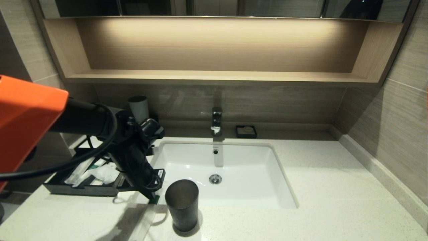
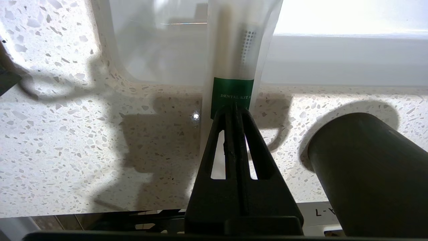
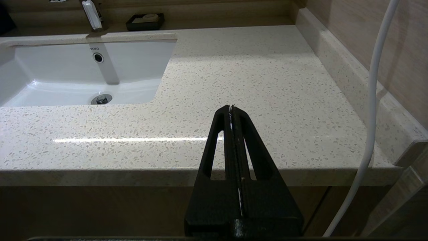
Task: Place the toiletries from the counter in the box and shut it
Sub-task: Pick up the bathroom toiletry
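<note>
The counter (image 1: pixel 334 201) runs wide beneath the left gripper (image 2: pixel 235 106), with one basin (image 1: pixel 220 170) sunk into it just beyond the fingertips. Left of that gripper, toward the wall, sits the one black box (image 1: pixel 82 187), its drawer pulled out and at least one white packet (image 1: pixel 100 174) already lying inside; how many are in there I cannot tell. Two cups are in view: a dark one (image 1: pixel 182 204) standing just beside the gripper and a paler one (image 1: pixel 139 107) further back. The gripper's fingers are pressed together on the green-labelled middle of one long dental kit packet (image 2: pixel 234 50), which hangs from them over the basin's near rim. It looks very light, and its thin wrapper looks slick and floppy, though the toothbrush inside probably stiffens it lengthwise. A pinch at the flat labelled middle should hold, but a free end is likely to swing, so it could brush the dark cup. The right gripper (image 3: pixel 231 107), also pressed shut and empty, is parked off the counter's front edge, well apart.
</note>
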Motion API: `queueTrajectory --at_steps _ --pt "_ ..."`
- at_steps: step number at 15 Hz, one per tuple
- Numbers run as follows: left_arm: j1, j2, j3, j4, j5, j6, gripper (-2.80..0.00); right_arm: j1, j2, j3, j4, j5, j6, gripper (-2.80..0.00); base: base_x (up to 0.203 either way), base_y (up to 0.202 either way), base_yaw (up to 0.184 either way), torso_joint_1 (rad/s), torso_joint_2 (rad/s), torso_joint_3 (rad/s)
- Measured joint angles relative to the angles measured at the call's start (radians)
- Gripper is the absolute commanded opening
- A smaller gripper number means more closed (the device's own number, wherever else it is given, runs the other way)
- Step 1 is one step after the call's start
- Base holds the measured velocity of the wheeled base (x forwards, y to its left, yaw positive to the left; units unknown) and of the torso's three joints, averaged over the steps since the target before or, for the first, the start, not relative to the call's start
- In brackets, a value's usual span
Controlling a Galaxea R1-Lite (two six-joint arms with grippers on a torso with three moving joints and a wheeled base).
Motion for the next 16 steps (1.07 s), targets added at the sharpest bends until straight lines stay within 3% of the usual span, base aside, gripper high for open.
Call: queueTrajectory --at_steps 1,2,3,16 --pt "0.000 0.002 -0.001 -0.003 0.000 -0.001 -2.80 0.000 0.000 0.000 0.000 0.000 0.000 -2.80 0.000 0.000 0.000 0.000 0.00 0.000" --pt "0.000 0.003 -0.001 -0.006 -0.001 0.000 -0.98 0.000 0.000 0.000 0.000 0.000 0.000 -2.80 0.000 0.000 0.000 0.000 0.00 0.000" --pt "0.000 0.004 -0.001 -0.007 0.000 0.000 0.00 0.000 0.000 0.000 0.000 0.000 0.000 -2.80 0.000 0.000 0.000 0.000 0.00 0.000" --pt "0.005 0.026 -0.029 -0.021 0.000 -0.003 0.00 0.000 0.000 0.000 0.000 0.000 0.000 -2.80 0.000 0.000 0.000 0.000 0.00 0.000"
